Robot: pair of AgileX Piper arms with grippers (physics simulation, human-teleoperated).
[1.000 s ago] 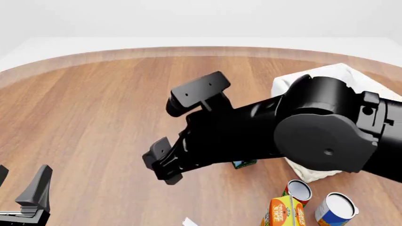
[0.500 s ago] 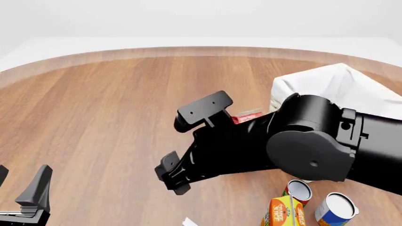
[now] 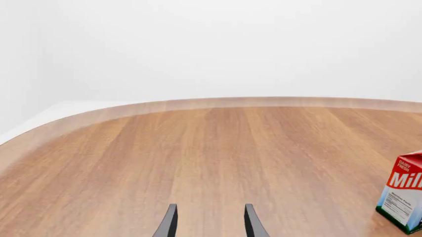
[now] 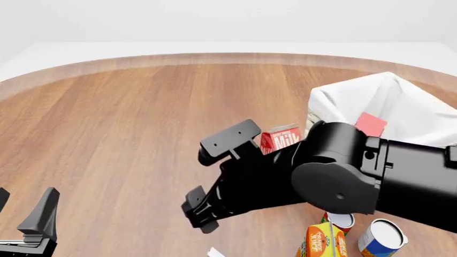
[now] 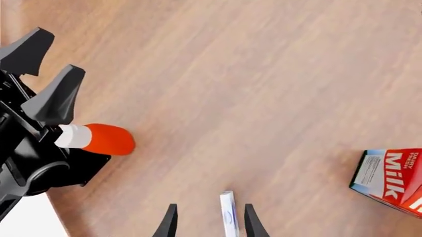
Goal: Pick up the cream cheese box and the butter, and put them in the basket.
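Note:
The cream cheese box shows as a white corner [image 4: 214,251] at the front edge of the front view. In the right wrist view it is a thin white edge [image 5: 229,217] between my fingers. My right gripper [image 4: 199,212] [image 5: 209,224] is open above the table, over that box and not closed on it. The basket [image 4: 335,101], white with a cloth liner, stands at the right. A red box face, the butter [image 4: 370,124], shows inside it, with no lettering readable. My left gripper [image 4: 25,208] [image 3: 209,224] is open and empty at the front left.
A red-and-white milk carton [image 4: 280,140] [image 3: 402,197] [image 5: 389,180] stands just left of the basket. An orange juice carton [image 4: 325,241] and two cans [image 4: 340,217] [image 4: 382,238] stand at the front right. A red bottle [image 5: 99,139] lies by my left arm.
My right arm has drawn back toward the front, away from the basket. This uncovered the milk carton and the red box in the basket. The left arm has not moved.

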